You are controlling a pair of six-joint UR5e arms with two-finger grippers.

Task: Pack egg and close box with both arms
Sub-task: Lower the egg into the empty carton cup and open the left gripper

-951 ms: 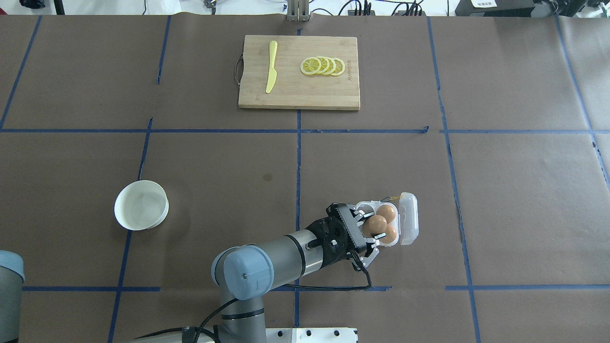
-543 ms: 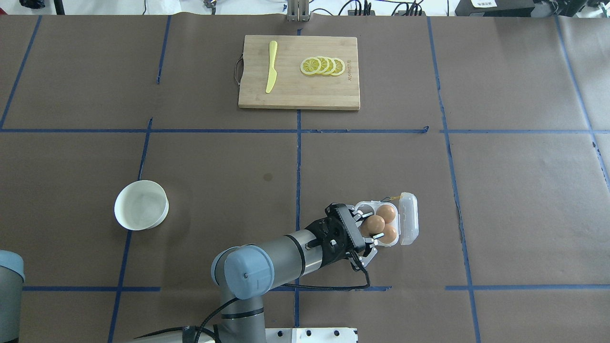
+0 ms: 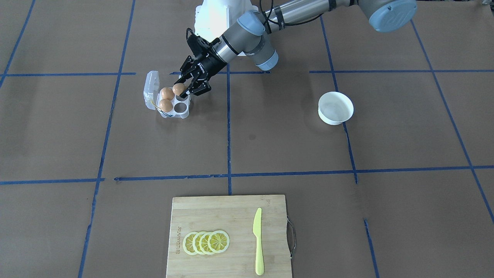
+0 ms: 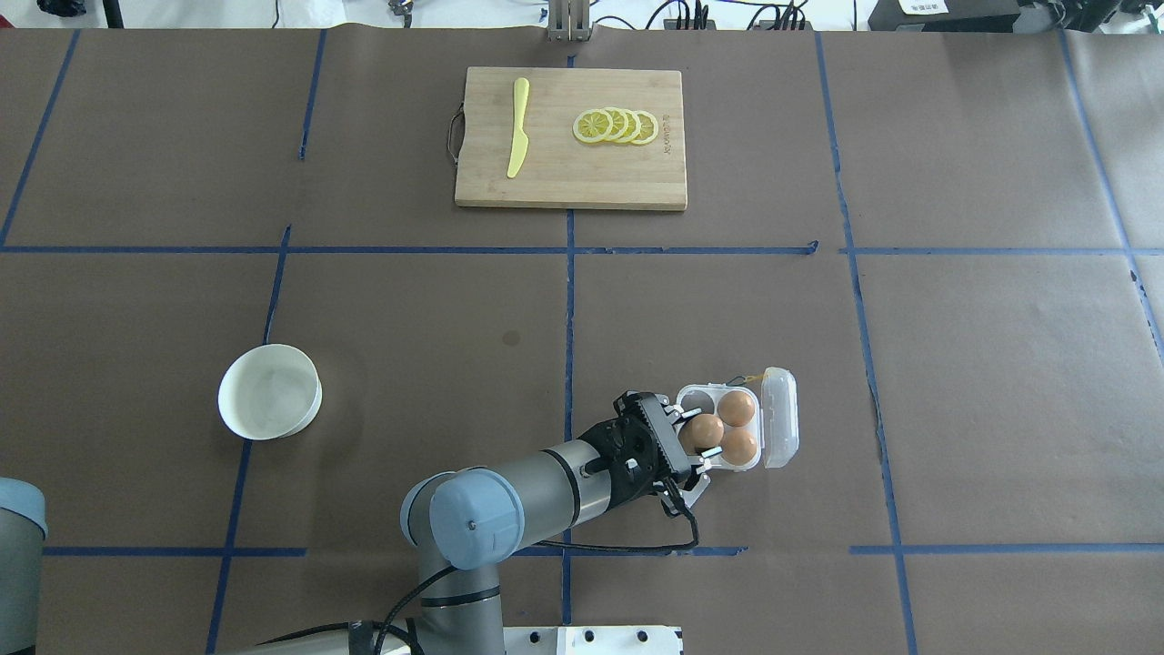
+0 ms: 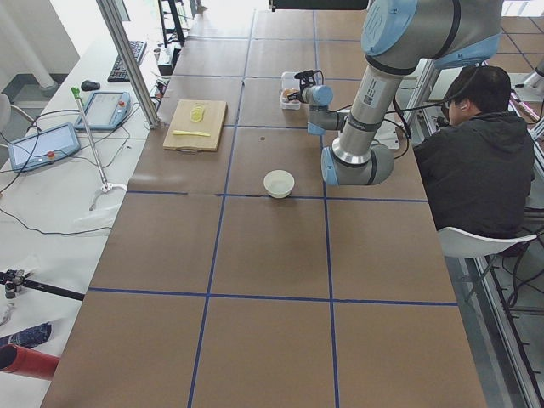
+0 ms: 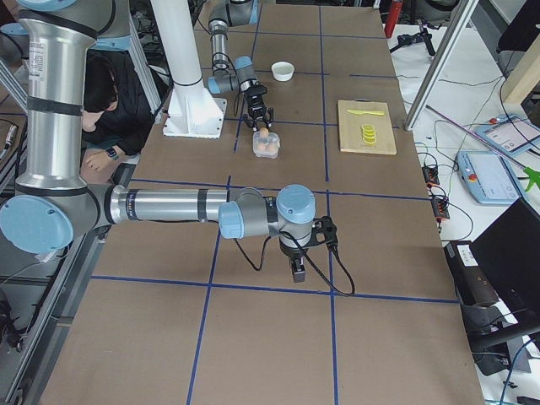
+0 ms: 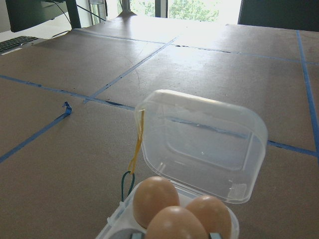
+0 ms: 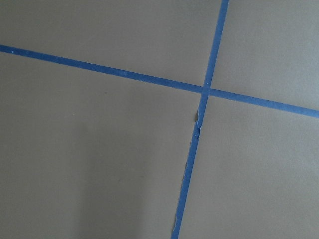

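Orange-brown, smooth and oval, the egg [image 4: 702, 429] is gripped between the left gripper [image 4: 697, 440] jaws, the clear box [image 4: 780, 417] just beyond; right gripper [image 6: 297, 272] jaws: cannot tell.

The left arm [image 4: 546, 487] is a shiny grey tube with round pale blue caps [image 4: 466, 520] at its bends. A thin black cable [image 4: 637, 549] loops beside it. Its gripper [image 4: 691, 443] is black with small silver bits. The right arm [image 6: 169, 205] looks the same
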